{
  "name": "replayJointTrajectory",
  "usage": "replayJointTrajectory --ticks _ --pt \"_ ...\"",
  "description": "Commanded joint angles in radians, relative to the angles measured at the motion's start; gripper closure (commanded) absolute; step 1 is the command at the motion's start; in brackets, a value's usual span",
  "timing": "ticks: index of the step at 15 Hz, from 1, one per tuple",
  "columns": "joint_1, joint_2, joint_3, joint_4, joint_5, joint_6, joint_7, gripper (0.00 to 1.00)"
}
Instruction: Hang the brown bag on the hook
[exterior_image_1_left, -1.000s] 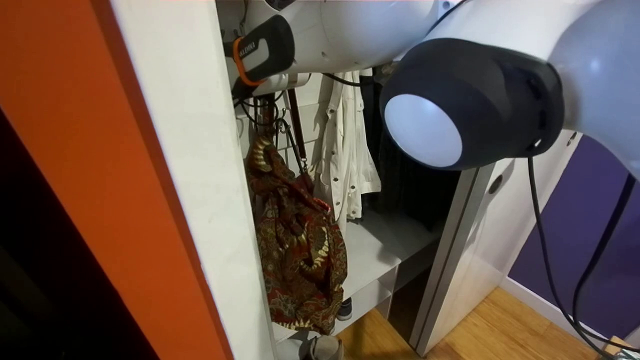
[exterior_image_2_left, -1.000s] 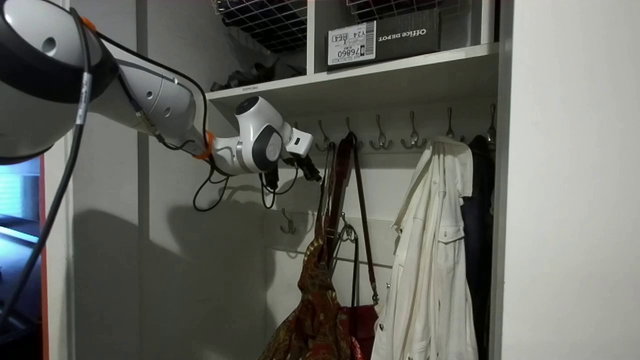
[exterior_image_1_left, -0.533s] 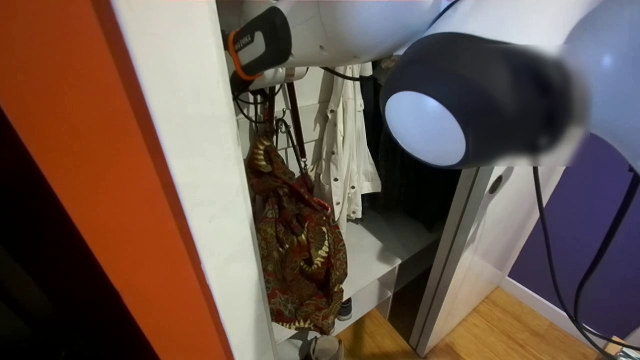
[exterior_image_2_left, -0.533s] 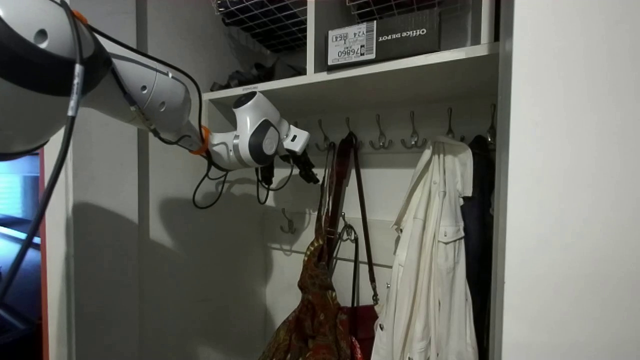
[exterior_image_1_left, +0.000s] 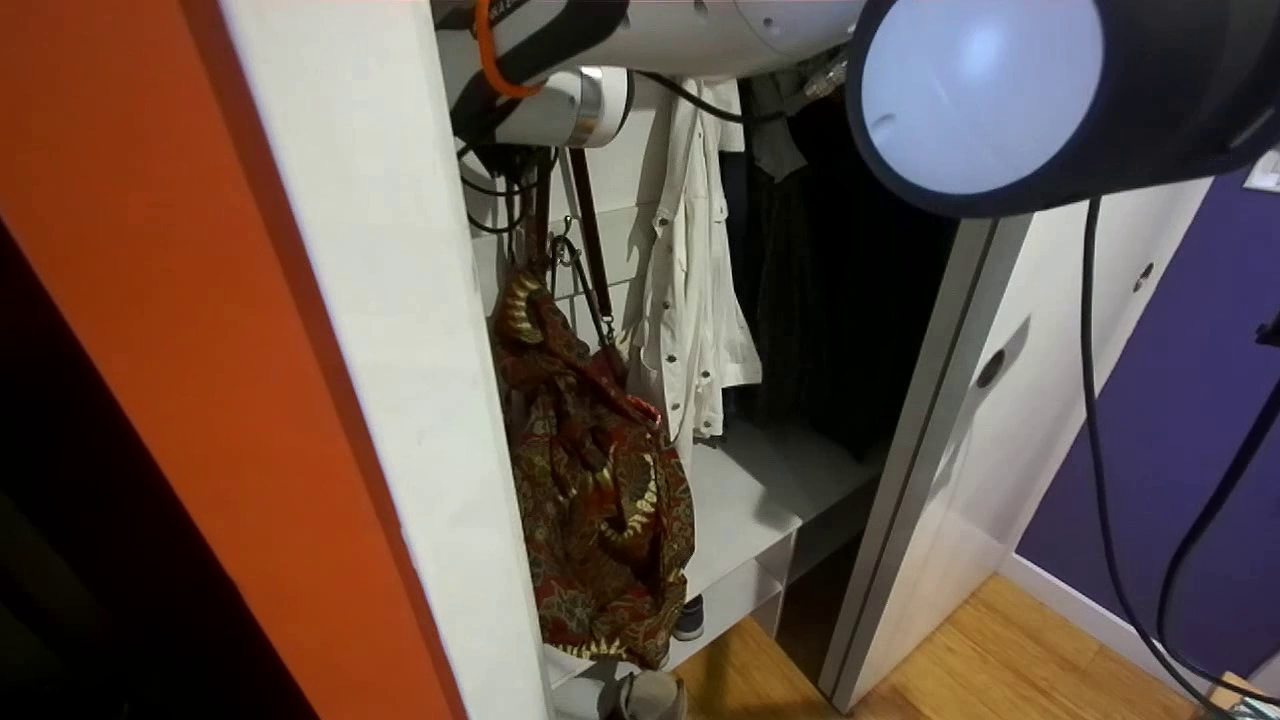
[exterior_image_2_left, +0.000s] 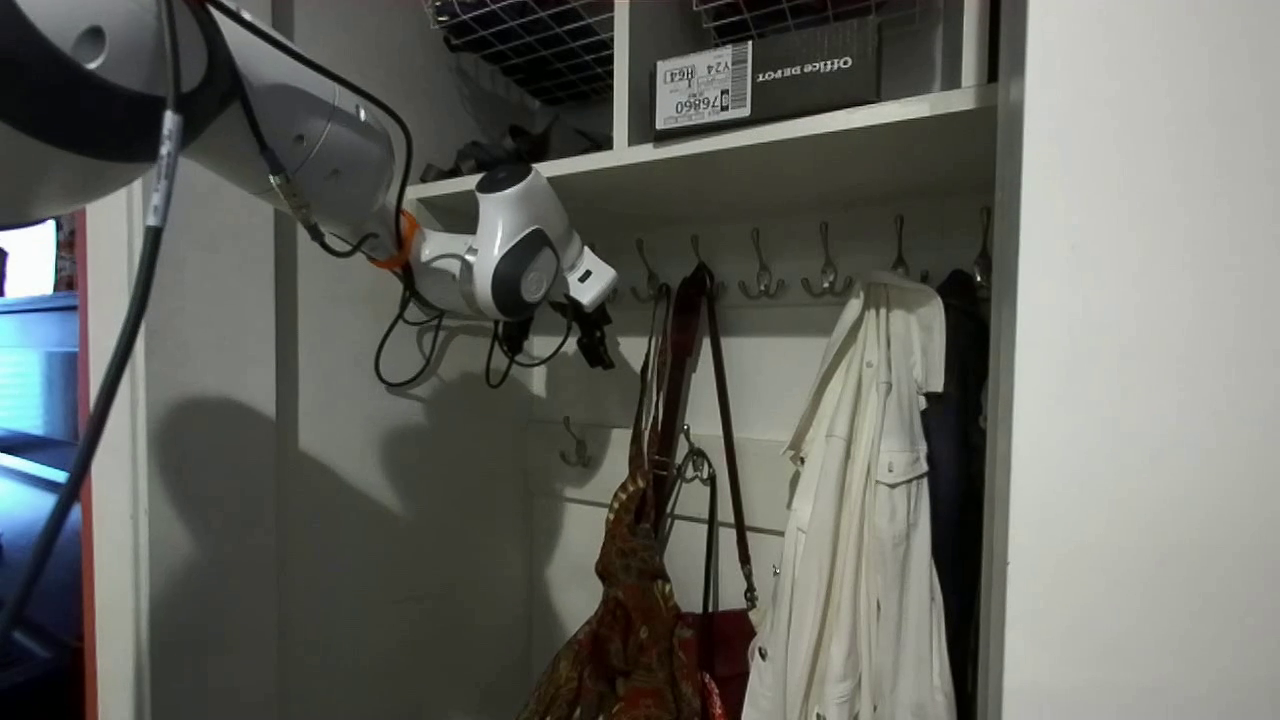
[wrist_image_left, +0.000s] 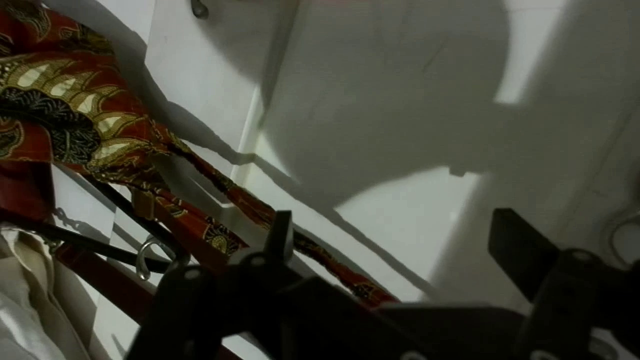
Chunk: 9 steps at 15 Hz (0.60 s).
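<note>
Gripper (wrist_image_left: 390, 227) spread, holding nothing. Brown bag (exterior_image_2_left: 632, 600) hangs below and beside it, straps (wrist_image_left: 251, 206) seemingly over a hook (exterior_image_2_left: 650, 278) higher up (job done, I judge). Risk: backing out skewed, a splayed finger (wrist_image_left: 282, 234) could snag a strap and unhook it.

Place: a coat closet (exterior_image_2_left: 400, 640); home or office, cannot tell.
Hooks (exterior_image_2_left: 763, 272): silver, in two rows on a white back wall (exterior_image_2_left: 785, 375).
Hanging: white jacket (exterior_image_2_left: 860, 500), dark garment (exterior_image_2_left: 955, 480), brown bag (exterior_image_2_left: 635, 640), red bag (exterior_image_2_left: 733, 640).
Shelf (exterior_image_2_left: 780, 180): above the hooks, with an Office Depot box (exterior_image_2_left: 815, 90) on it and wire baskets (exterior_image_2_left: 545, 55) overhead.
Shoes (exterior_image_1_left: 652, 695): one dark, one beige, both low down.
Floor (exterior_image_1_left: 940, 650): wood-toned boards, beside a purple wall (exterior_image_1_left: 1160, 430) outside the closet.
</note>
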<state>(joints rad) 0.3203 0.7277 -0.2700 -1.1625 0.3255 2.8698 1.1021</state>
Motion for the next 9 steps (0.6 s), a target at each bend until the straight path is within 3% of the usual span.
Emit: replayJointTrajectory --ticks 1,5,9 --pt "-0.060 -0.078 0.092 -0.103 -0.023 -0.019 0.016 0.00" --pt "-0.101 -0.108 0.148 -0.155 -0.013 -0.031 0.016 0.00" --pt "-0.083 -0.142 0.129 -0.223 -0.033 -0.001 0.049 0.00"
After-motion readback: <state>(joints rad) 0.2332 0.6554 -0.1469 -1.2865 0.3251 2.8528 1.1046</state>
